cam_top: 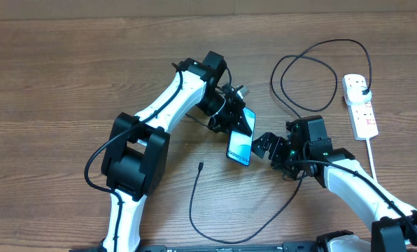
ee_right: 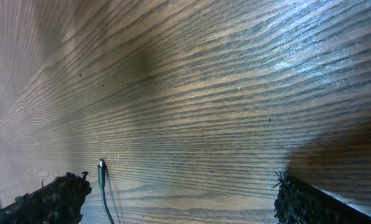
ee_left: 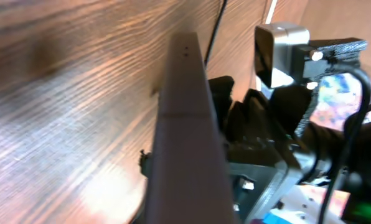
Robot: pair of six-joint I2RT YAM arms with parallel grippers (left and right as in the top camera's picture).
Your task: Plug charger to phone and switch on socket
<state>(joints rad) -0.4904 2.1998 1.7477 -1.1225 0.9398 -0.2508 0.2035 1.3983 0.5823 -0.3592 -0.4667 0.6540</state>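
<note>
Now my left gripper [cam_top: 238, 120] clamps the phone [cam_top: 239, 148] tilted up, seemingly to offer its port, my right gripper [cam_top: 259, 147] wide open and empty, ready for the charger [cam_top: 192, 206]

Phone [cam_top: 239, 148] tilted, seemingly lifted, charger [cam_top: 194, 192] looping loose, socket [cam_top: 359, 105] far right

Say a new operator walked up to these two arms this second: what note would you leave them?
Left gripper: shut on the phone, holding it by one end.
Right gripper: open, empty, beside the phone's free end.
Charger connector tip: loose on the table, apart from the phone.
Charger plug: looks seated in the socket.
Done: phone gripped.
Left: pick up the tip, plug it into the phone, switch the socket on; I cannot tell whether it is on already.
</note>
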